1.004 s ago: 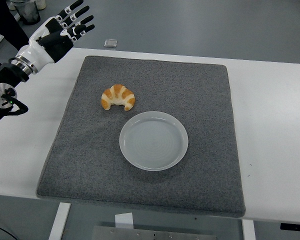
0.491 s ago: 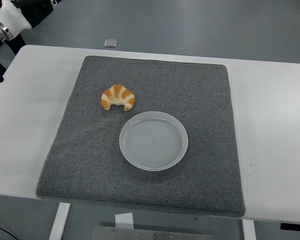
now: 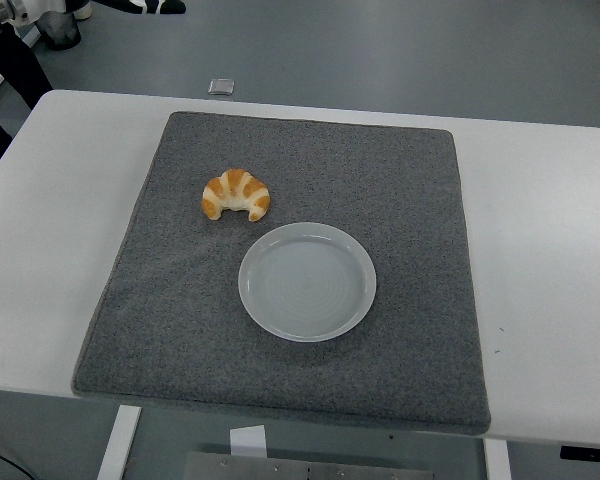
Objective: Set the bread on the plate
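A golden croissant-shaped bread (image 3: pixel 236 194) lies on the grey mat (image 3: pixel 400 180), just up and left of the white round plate (image 3: pixel 307 281). The plate holds nothing. The bread and the plate's rim are a small gap apart. Only a sliver of my left arm (image 3: pixel 10 9) shows at the top left corner, far from the bread, with most of the hand cut off by the picture's edge. Nothing is touching the bread. My right arm is out of sight.
The mat covers the middle of the white table (image 3: pixel 550 250). A small grey square object (image 3: pixel 220 86) lies beyond the table's far edge. A dark cup-like thing (image 3: pixel 60 30) stands at the top left.
My left arm has risen and pulled back from over the table's far left corner until it is almost out of the picture. Bread and plate have not moved.
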Robot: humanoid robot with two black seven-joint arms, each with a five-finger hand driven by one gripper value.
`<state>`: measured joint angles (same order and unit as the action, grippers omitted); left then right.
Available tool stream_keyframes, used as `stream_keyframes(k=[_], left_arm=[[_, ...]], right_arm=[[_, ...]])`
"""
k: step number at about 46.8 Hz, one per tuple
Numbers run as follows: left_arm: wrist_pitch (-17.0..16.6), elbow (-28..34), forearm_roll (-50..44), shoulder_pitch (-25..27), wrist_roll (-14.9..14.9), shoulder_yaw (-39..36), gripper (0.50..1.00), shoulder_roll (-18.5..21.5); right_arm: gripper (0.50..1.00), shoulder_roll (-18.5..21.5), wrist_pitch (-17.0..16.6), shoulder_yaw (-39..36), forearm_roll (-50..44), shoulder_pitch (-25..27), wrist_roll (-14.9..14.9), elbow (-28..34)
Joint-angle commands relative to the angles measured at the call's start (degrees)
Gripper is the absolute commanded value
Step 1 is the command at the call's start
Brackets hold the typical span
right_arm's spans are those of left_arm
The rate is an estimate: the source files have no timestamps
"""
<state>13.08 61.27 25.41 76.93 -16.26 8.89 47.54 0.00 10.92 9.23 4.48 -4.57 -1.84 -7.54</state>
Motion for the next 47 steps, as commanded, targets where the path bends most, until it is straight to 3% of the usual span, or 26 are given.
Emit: stream_keyframes(k=[1, 10, 21, 27, 37, 47], left_arm=[[-0.34, 2.09, 4.11, -0.46, 0.00, -0.02, 0.981, 0.18], [-1.39, 3.41, 16.85, -1.60, 0.00, -2.65, 0.981, -0.08], [-10.61, 3.41, 30.30, -9.86, -0.18, -3.62, 0.984, -3.24], [-13.69, 3.06, 30.84, -12.76, -0.44, -3.62, 0.984, -4.91], [-16.07, 1.83, 30.75, -14.35, -0.44, -3.53, 0.984, -8.25], [-17.30, -4.40, 30.84, -16.37, -0.88, -3.62, 0.984, -13.70]], right_arm=[[0.952, 0.00, 0.07, -0.09, 0.00, 0.00, 0.00, -0.02], [0.952, 0.00, 0.24, -0.09, 0.00, 0.00, 0.00, 0.07], [0.952, 0.00, 0.24, -0.09, 0.00, 0.00, 0.00, 0.07], [0.952, 0.00, 0.24, -0.09, 0.00, 0.00, 0.00, 0.07], [0.952, 0.00, 0.33, -0.09, 0.00, 0.00, 0.00, 0.07], [0.952, 0.00, 0.24, 0.00, 0.09, 0.00, 0.00, 0.07]])
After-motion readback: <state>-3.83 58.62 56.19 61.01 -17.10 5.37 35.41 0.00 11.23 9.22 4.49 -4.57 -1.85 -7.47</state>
